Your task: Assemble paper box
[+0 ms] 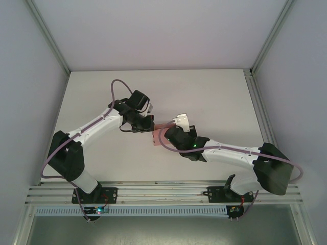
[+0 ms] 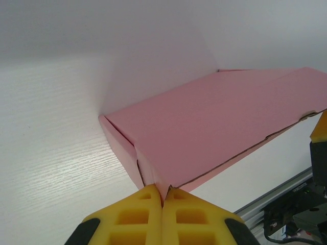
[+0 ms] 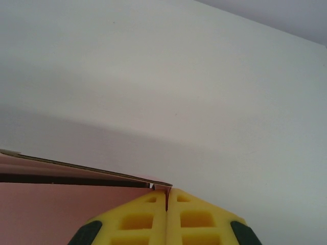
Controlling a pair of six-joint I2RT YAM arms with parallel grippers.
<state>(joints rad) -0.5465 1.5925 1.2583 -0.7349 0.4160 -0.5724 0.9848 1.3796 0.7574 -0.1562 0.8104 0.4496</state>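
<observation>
Pink thin card marks the paper box (image 1: 157,131), which is held near the middle of the white surface (image 1: 204,97). From above, the left arm (image 1: 92,127) reaches the box from its left side and the right arm (image 1: 230,152) from its right side. Both wrists crowd over the box and hide most of it.

In the left wrist view, the left jaws are closed. Their yellow foam pads (image 2: 133,217) are pressed together on the nearest corner of the paper box (image 2: 214,117). From that corner a broad flat pink panel stretches away toward the upper right. A narrow folded side wall runs along the panel's left edge, next to the wood-grain surface (image 2: 51,143). A yellow pad (image 2: 320,127) of the other arm shows at the panel's far right edge.

In the right wrist view, the right jaws are closed too, pads (image 3: 199,219) together, nipping a thin edge of card. The box (image 3: 61,212) lies to the left of them, with a flap edge above a dark gap.

I judge that the box's long axis runs roughly from one pair of jaws to the other. Neither arm is nearer, since each has a hold on an opposite end. The next fold likely depends on one grip anchoring the box while the other works a flap. I cannot tell whether the box rests on the surface or hangs above it.
</observation>
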